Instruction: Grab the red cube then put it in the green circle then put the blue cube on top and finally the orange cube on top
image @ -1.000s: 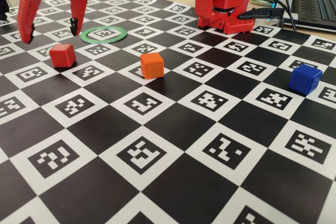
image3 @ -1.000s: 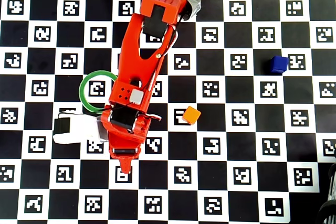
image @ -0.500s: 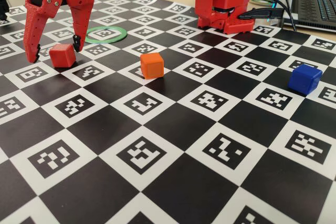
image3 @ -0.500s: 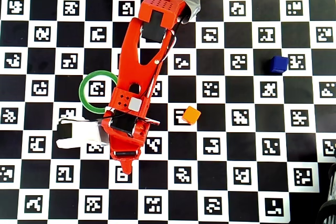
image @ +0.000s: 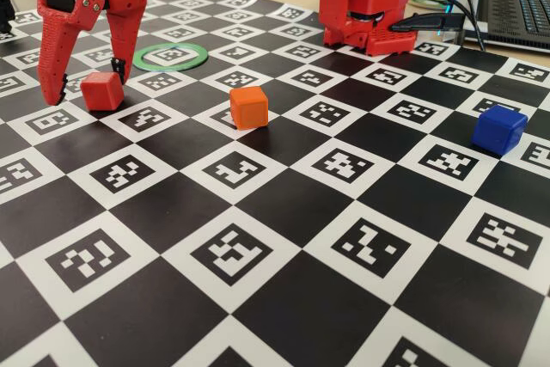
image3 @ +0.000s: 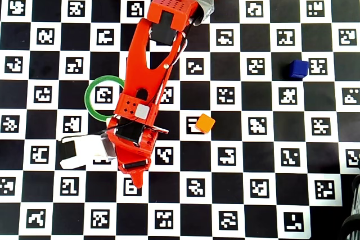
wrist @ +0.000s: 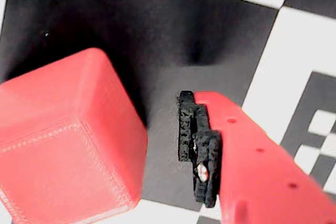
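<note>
The red cube (image: 103,90) rests on a black square at the left of the fixed view, in front of the green circle (image: 137,58). My gripper (image: 80,85) is open and lowered around the cube, one finger on each side, touching neither face. In the wrist view the red cube (wrist: 63,145) fills the left, with a gap to one black finger pad (wrist: 199,150). Overhead, the arm hides the red cube and covers the right of the green circle (image3: 86,98). The orange cube (image: 248,107) (image3: 205,123) sits mid-board. Far right is the blue cube (image: 498,129) (image3: 297,69).
The arm's red base (image: 365,2) stands at the back of the checkered marker board (image: 284,204). A laptop (image: 520,6) and cables lie beyond the board's far right edge. A white camera housing (image3: 81,151) sticks out left of the wrist.
The gripper has come down from above the board, and its open fingers now straddle the red cube. The cubes have not moved.
</note>
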You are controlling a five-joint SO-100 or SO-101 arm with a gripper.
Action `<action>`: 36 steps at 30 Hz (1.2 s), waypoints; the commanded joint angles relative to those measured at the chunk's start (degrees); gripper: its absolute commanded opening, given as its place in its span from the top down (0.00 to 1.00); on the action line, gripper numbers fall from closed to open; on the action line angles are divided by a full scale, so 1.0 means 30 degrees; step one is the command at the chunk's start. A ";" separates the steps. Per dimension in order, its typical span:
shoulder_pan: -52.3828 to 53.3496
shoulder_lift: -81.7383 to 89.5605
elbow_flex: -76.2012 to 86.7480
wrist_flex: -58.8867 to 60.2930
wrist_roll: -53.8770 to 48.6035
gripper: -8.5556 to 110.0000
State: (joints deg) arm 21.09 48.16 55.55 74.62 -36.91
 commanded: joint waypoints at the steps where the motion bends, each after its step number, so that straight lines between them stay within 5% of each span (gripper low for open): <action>1: 0.0264 0.0674 -0.0264 -0.0410 -0.1318 0.56; 36: -0.0762 0.1230 0.0146 -0.1406 -0.5479 0.56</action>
State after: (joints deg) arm 19.07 48.16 56.95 71.02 -52.73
